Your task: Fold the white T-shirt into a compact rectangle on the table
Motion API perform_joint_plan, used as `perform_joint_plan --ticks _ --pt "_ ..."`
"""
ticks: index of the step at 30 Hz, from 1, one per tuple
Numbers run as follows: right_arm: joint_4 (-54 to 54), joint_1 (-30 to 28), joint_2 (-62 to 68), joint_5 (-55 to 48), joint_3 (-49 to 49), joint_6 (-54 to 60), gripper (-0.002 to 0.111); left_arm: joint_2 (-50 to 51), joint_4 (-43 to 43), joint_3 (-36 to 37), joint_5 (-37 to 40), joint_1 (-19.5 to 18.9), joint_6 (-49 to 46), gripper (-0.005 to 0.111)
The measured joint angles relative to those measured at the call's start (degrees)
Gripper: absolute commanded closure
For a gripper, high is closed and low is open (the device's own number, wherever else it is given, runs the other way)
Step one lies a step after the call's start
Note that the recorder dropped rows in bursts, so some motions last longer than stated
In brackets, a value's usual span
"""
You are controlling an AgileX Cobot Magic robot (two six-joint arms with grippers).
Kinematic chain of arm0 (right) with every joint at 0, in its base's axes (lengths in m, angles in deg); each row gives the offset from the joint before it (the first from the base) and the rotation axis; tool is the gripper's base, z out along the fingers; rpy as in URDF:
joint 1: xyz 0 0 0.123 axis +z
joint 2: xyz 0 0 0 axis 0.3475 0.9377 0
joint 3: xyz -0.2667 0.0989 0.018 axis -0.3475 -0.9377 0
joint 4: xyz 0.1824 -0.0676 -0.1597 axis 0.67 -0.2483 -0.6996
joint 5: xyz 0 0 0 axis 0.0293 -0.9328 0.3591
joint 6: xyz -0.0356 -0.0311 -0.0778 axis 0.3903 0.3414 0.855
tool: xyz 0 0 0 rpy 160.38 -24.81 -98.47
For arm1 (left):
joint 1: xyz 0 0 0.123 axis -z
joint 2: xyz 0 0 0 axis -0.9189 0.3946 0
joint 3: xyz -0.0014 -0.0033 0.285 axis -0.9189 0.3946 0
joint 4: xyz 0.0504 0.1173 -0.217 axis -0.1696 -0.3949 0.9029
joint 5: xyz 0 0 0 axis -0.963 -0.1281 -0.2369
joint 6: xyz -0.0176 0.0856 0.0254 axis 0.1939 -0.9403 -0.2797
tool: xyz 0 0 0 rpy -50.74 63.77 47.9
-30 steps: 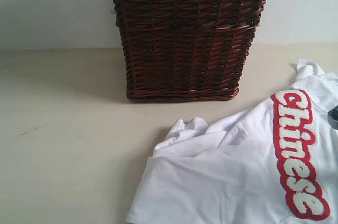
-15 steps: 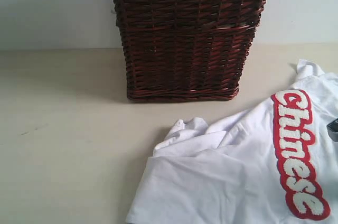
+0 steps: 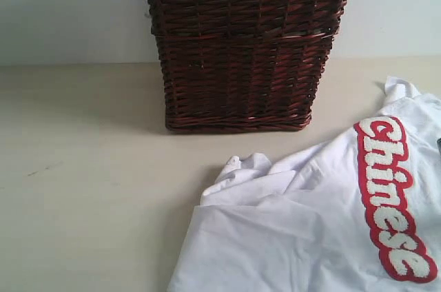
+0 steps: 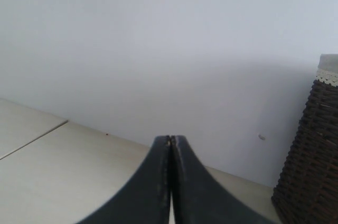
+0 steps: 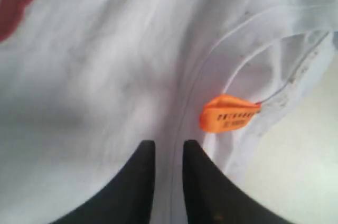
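The white T-shirt [image 3: 303, 230] lies rumpled on the table [image 3: 83, 189] at the front right, its red-outlined "Chinese" letters [image 3: 389, 195] running down the right side. In the right wrist view my right gripper [image 5: 169, 143] is opening over the shirt fabric [image 5: 105, 76] beside the collar, close to the orange neck tag [image 5: 228, 112]. Only a dark sliver of this gripper shows at the right edge of the exterior view. My left gripper [image 4: 170, 138] is shut with nothing in it, held above the table and facing the wall.
A dark brown wicker basket [image 3: 244, 44] with a lace rim stands at the back centre against the pale wall; its side also shows in the left wrist view as the basket [image 4: 311, 155]. Bare table spreads to the left.
The right gripper has slid out past the right edge of the exterior view, and the shirt's lettering has shifted slightly right and down with it.
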Motion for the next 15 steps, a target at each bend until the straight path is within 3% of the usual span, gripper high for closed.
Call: perform_joint_plan --ticks 4,9,15 --pt "8.63 0.00 -6.74 3.72 -0.12 0.00 0.066 0.00 0.00 0.00 0.00 0.00 0.00 0.107" --pt "35.62 0.00 -31.15 8.89 -0.12 0.00 0.066 0.00 0.00 0.00 0.00 0.00 0.00 0.107" --pt "45.06 0.00 -52.62 8.36 -1.11 1.16 0.066 0.00 0.00 0.00 0.00 0.00 0.00 0.107"
